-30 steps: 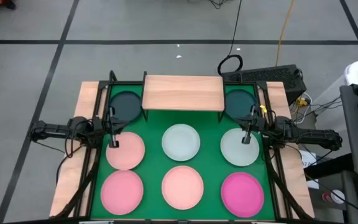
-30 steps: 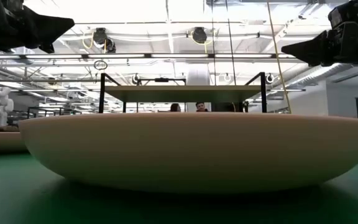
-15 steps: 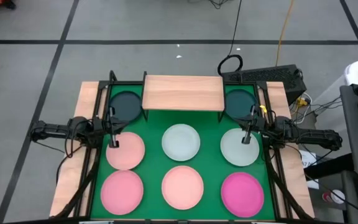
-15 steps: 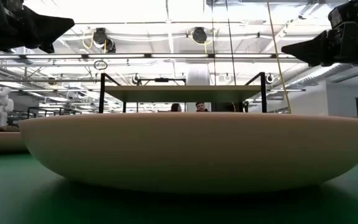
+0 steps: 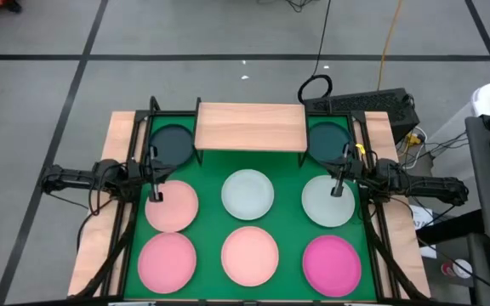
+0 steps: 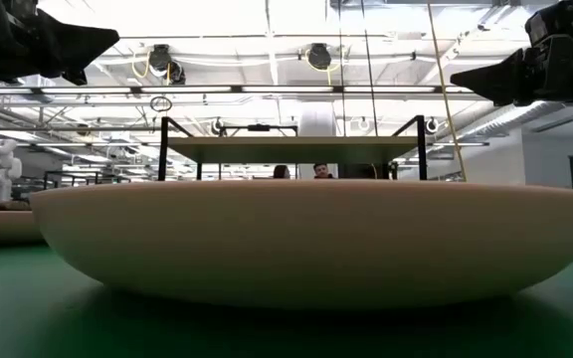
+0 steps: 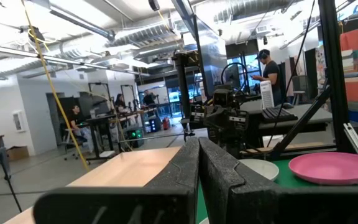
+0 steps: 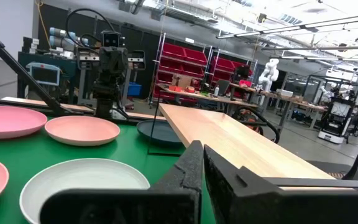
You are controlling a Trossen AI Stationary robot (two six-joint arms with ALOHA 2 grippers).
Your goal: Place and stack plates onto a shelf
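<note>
- Eight plates lie flat on the green table top [image 5: 287, 212], none of them on the shelf [image 5: 250, 127].
- Two dark teal plates sit at the far corners: one [image 5: 170, 143] just beside the shelf's left end, the other [image 5: 327, 138] just beside its right end.
- Across the middle row lie a peach plate [image 5: 173, 206], a mint-white plate [image 5: 247, 194] in the centre and a second mint-white plate [image 5: 327, 202] on the right.
- Along the near row lie a pink plate [image 5: 167, 262], a peach plate [image 5: 249, 255] and a bright magenta plate [image 5: 331, 264]. All eight are apart from each other, except the pink plate and the middle-row peach plate, which touch at their edges.
- That shelf, a light-wood board on thin black legs, stands at the far edge of the green mat, between the two teal plates, with its top bare.
- From table height, the near peach plate [image 6: 316, 239] fills most of the sight line, and the shelf [image 6: 291, 147] rises behind it.
- On the left, the left gripper [image 5: 155, 195] hovers over the far left edge of the middle-row peach plate, fingers [image 7: 185, 168] pressed together and holding nothing.
- On the right, the right gripper [image 5: 337, 189] hangs over the right-hand mint-white plate, fingers [image 8: 188, 171] also closed together and empty.
- Far behind the table, people sit and stand at desks in the workshop.
</note>
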